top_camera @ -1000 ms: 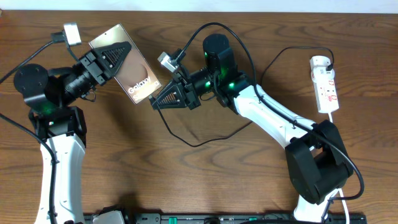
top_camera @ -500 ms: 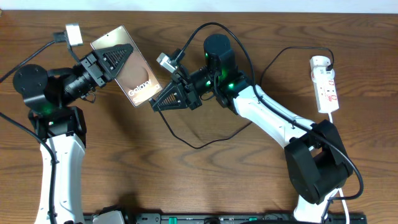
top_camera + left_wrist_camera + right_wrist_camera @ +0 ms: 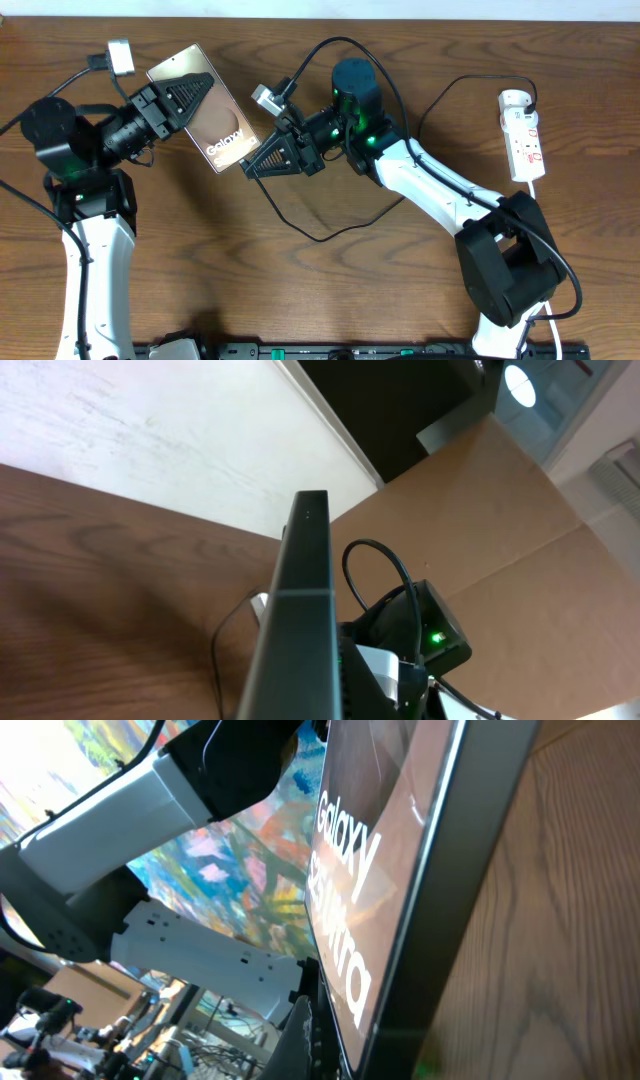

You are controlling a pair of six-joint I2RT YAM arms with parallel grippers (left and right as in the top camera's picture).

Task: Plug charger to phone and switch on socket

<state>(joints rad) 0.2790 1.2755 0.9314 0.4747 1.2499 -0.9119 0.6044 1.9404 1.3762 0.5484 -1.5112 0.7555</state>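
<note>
My left pincer [image 3: 196,90] is clamped on a slim, rectangular, glossy gold-bronze phone [image 3: 226,135] and holds it clear of the brown wooden table [image 3: 300,300], tilted. From overhead it runs on a slant from the far left down toward the middle. Its screen faces up, with white "Galaxy" lettering near the lower end. In my left wrist view I see the phone [image 3: 300,610] only end-on: a thin, dark, smooth edge rising up the middle of the picture, with the table [image 3: 90,590] behind it. My right pincer [image 3: 252,166] has its fingers pressed together and points at the phone's lower end, just beside it; I cannot tell whether they touch. From my right wrist the phone [image 3: 400,860] fills the view: a shiny bronze screen, large white letters and a dark rim along the side nearest the wood. The long, thin black charger cable [image 3: 320,234] climbs from the table into my right pincer's closed fingers, though I cannot make out its plug tip. The rest of it loops across the table under my right arm. The white, elongated power strip [image 3: 526,140], with red marks and a rounded far end, lies flat at the right edge, well apart from the phone.
</note>
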